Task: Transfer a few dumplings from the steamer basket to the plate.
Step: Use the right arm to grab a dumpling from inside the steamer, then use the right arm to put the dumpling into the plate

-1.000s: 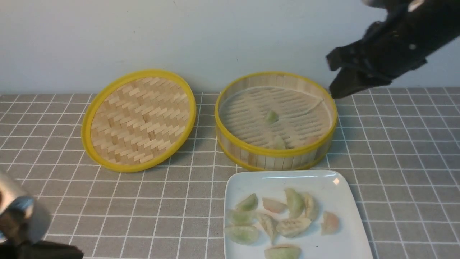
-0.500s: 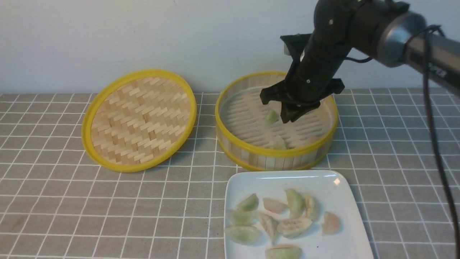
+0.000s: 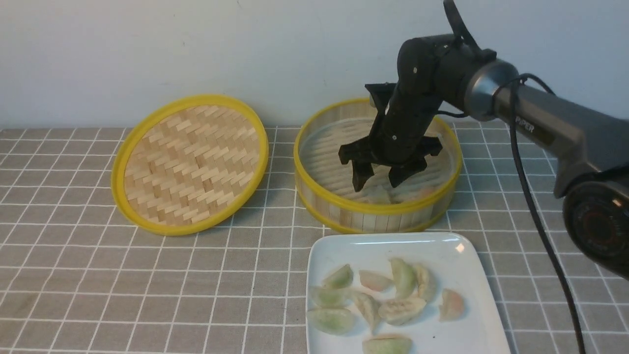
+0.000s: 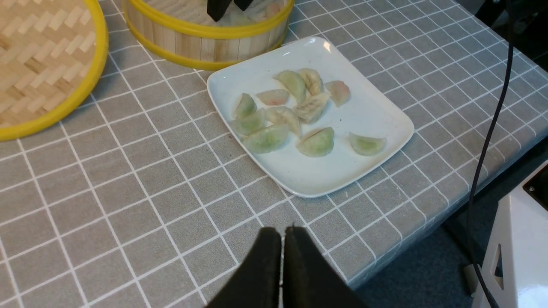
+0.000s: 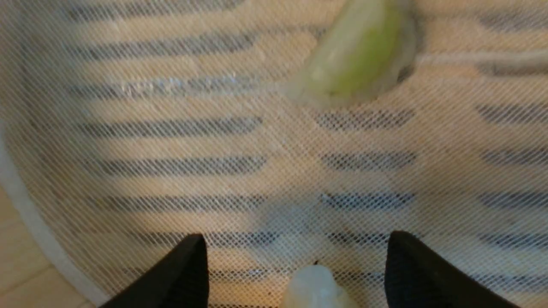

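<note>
Right gripper (image 3: pixel 377 186) spread open inside the steamer basket (image 3: pixel 378 209).
Front view: the plate (image 3: pixel 334 246), just nearer than the basket, carries several dumplings (image 3: pixel 400 309). Left wrist view: left gripper (image 4: pixel 282 231) closed, empty, over the tablecloth (image 4: pixel 128 192). Right wrist view: a pale dumpling (image 5: pixel 319 288) lies between the parted fingertips, with a green dumpling (image 5: pixel 355 55) beyond.

Right hand (image 5: pixel 295 252) inside steamer basket (image 5: pixel 17 273), black fingers (image 5: pixel 171 278) spread wide, nothing clamped between them. Fine white mesh liner (image 5: pixel 150 141) covers slatted floor; dark gaps between slats show through the weave. Pale dumpling (image 5: pixel 319 288) lies on liner in gap between both fingers, cut off by frame edge, touching neither. Green dumpling (image 5: pixel 359 55) lies farther ahead on liner, well apart from the pale one, slightly blurred. Curved liner edge and tan basket wall visible at one corner.
</note>
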